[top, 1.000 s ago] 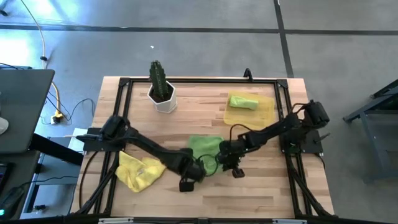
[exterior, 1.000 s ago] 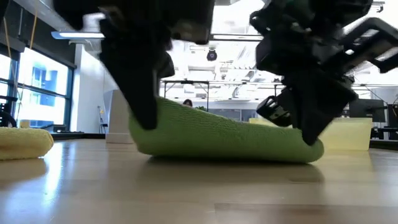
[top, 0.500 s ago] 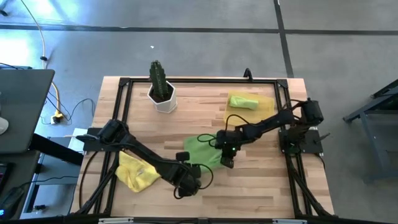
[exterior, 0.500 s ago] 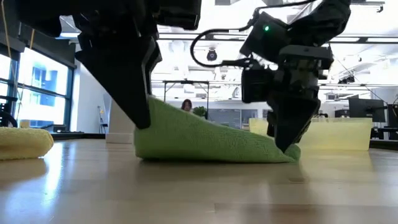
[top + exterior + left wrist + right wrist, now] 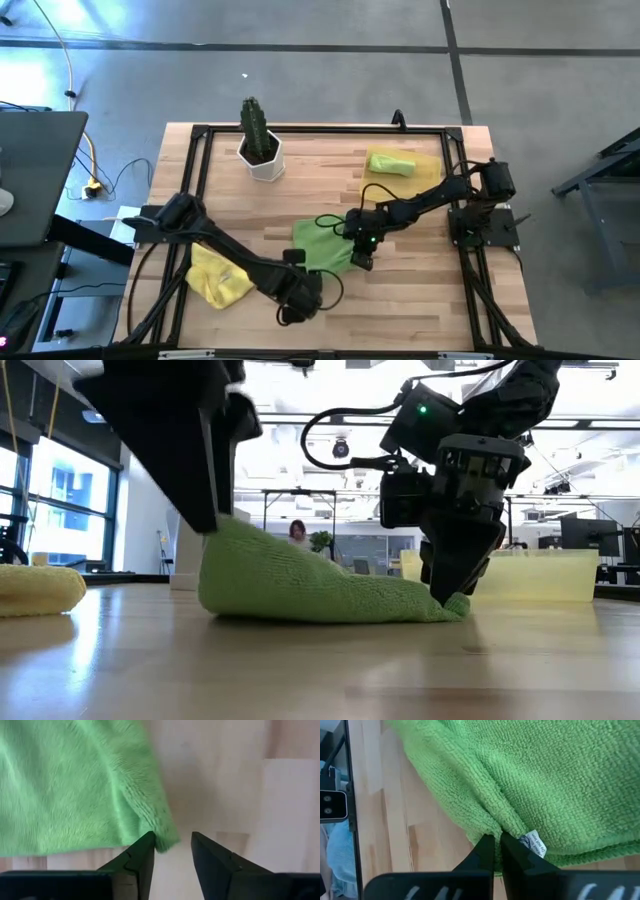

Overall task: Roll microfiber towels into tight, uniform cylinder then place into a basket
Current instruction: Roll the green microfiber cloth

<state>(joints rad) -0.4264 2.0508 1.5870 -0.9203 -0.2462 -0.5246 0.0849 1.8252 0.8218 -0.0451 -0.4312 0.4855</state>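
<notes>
Spreading: the step in hand looks like laying the green towel [image 5: 322, 245] out flat near the middle of the table, ahead of rolling it.
Right gripper: the right gripper [image 5: 496, 851] has its jaws pinched together on a fold at the towel's edge, beside the white care label [image 5: 535, 844]; in the low view it presses that corner down near the wood.
Left gripper: the left gripper [image 5: 172, 852] sits toward the front edge of the table, jaws parted with a gap between them; the towel's corner lies just at the inner face of one finger and nothing is clamped.
Green towel: one end low at the right gripper, the other end humped up under the left arm; creased, not rolled.
Yellow towel: the yellow towel [image 5: 220, 277] lies bunched near the front-left corner, well apart from the grippers.
Basket: the basket [image 5: 425, 182] stands near the back-right corner, with a rolled green towel [image 5: 390, 163] inside it.
Cactus pot: the cactus pot [image 5: 261, 152] stands near the back edge, left of centre.
Next move, as I judge it: the left gripper needs a fresh hold on the free corner so both arms can pull the cloth taut and flat; a slack or skewed sheet would roll unevenly.
</notes>
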